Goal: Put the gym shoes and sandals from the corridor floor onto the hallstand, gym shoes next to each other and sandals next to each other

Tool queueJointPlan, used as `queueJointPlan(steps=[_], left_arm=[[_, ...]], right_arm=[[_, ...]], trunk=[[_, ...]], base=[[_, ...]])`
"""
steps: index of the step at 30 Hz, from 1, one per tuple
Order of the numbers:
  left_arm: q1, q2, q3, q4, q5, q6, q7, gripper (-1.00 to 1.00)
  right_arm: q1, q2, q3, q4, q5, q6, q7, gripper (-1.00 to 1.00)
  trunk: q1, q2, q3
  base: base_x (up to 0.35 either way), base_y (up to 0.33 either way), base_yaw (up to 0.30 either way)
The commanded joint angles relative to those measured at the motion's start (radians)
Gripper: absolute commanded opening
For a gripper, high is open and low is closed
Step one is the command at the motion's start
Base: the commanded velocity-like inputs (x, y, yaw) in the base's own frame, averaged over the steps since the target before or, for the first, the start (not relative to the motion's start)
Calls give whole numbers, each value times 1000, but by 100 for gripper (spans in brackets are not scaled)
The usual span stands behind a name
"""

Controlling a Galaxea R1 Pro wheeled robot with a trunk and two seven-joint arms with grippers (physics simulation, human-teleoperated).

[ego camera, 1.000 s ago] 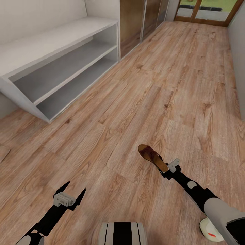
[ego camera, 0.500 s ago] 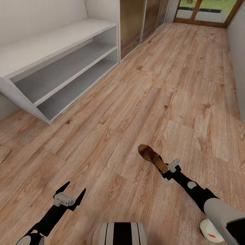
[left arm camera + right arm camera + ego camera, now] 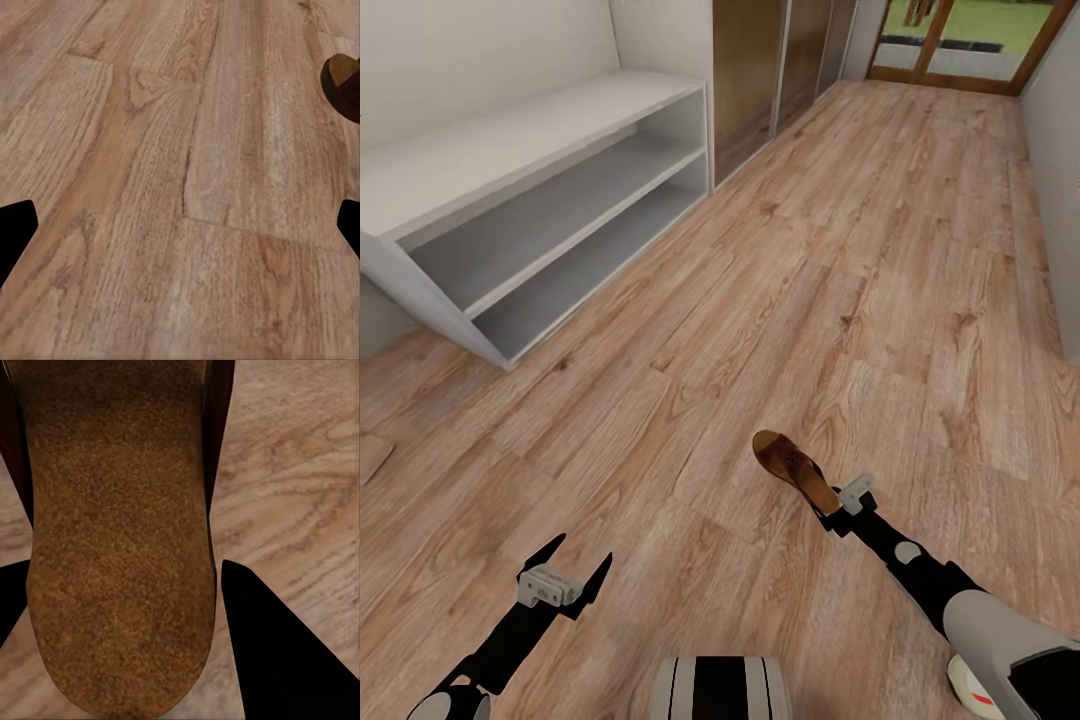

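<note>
So far the hallstand (image 3: 550, 140) at the far left stands with its flat top and both long shelf compartments bare, so judging by this moment none of the footwear has reached it. One sandal (image 3: 794, 469) is in the right gripper (image 3: 836, 508), its heel end pinched between the two fingers and its toe pointing away toward the far left, raised over the corridor floor (image 3: 860, 250); in the right wrist view the tan footbed of the sandal (image 3: 120, 547) runs straight out between the dark fingers (image 3: 277, 652), which close against its sides. The left gripper (image 3: 565, 575), at the near left, has its fingers spread wide with nothing between them, hanging above bare planks. At the near right edge, beside the right arm, a white rounded shape with a red mark (image 3: 972, 686) may be one of the gym shoes, though too little shows to be sure. What remains is most of the job: carrying this sandal across to the rack, then fetching its mate and both sneakers.
</note>
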Motion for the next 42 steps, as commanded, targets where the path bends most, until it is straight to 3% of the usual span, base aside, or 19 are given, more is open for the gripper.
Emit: queueJointPlan(steps=[1,42], left_arm=[[0,0,0,0,0,0,0,100],[0,1,1,0,1,5,2,100]], right_arm=[[0,0,0,0,-3,0,2,-100],[3,4,0,0,-4,-2,-11,-100]], trunk=[[0,0,2],[0,0,65]], base=[[0,0,0],[0,0,0]])
